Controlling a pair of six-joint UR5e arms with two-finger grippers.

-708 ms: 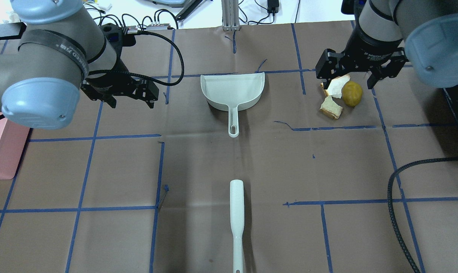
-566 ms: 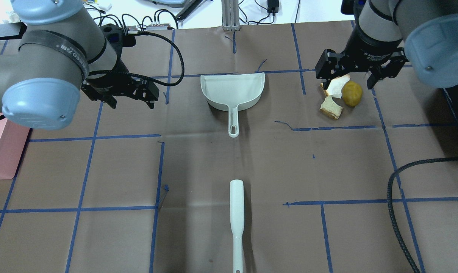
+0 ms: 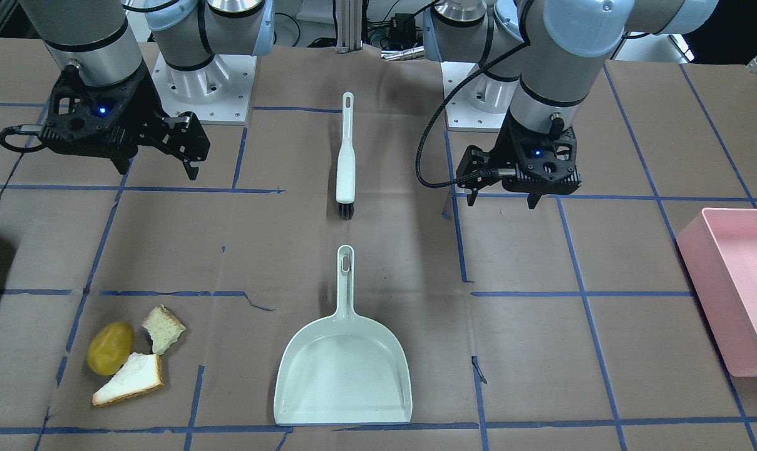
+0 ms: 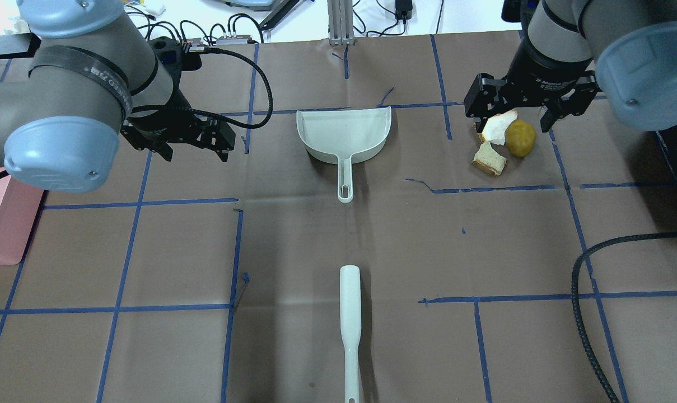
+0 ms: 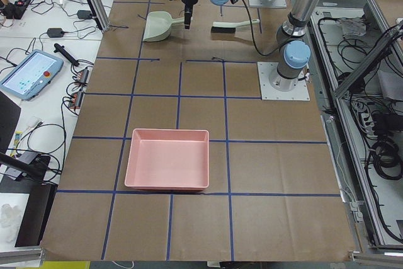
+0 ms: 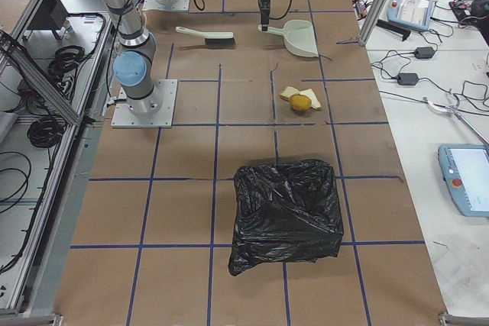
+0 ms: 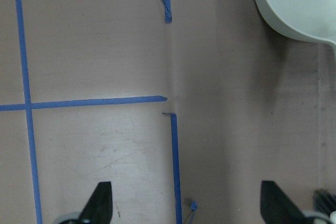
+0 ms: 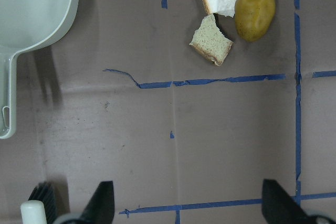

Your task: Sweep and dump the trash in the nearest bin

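The trash lies together on the brown table: a yellow potato-like lump (image 4: 521, 139) (image 3: 110, 347) (image 8: 254, 4) and two torn bread pieces (image 4: 489, 159) (image 3: 163, 327) (image 3: 131, 379) (image 8: 211, 40). A white dustpan (image 4: 344, 131) (image 3: 344, 376) rests mid-table, mouth away from the robot. The white brush (image 4: 349, 313) (image 3: 345, 156) lies nearer the robot's base. My right gripper (image 3: 159, 169) (image 4: 512, 120) hovers open and empty, well above the table and short of the trash. My left gripper (image 3: 502, 202) (image 4: 195, 152) also hangs open and empty, beside the dustpan.
A pink bin (image 3: 735, 294) (image 5: 168, 168) stands at the table's end on my left. A bin lined with a black bag (image 6: 286, 215) stands at the end on my right, closer to the trash. A black cable (image 4: 582, 291) loops over the table near the right arm.
The right gripper has not moved in the overhead view. The left arm, the trash, the dustpan and the brush have stayed put.
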